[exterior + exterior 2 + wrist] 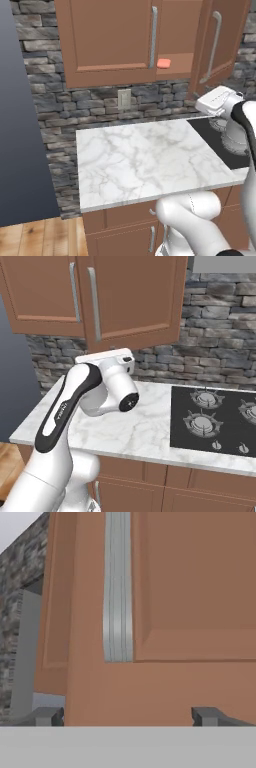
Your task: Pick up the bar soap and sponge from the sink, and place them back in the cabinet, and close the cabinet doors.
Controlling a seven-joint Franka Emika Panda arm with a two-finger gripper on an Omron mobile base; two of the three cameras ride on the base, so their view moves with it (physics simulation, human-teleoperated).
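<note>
Pink bar soap (163,63) on cabinet (177,62) shelf (door ajar).

Bar soap (163,63) on shelf inside cabinet (175,30), between cabinet doors (107,40). Left door nearly shut, right door ajar at 3 o'clock of soap. Counter (145,160) below cabinet; outlet (124,98) on wall behind it; stovetop (215,418) at counter's 3 o'clock. Low cabinets (130,235) under counter.
</note>
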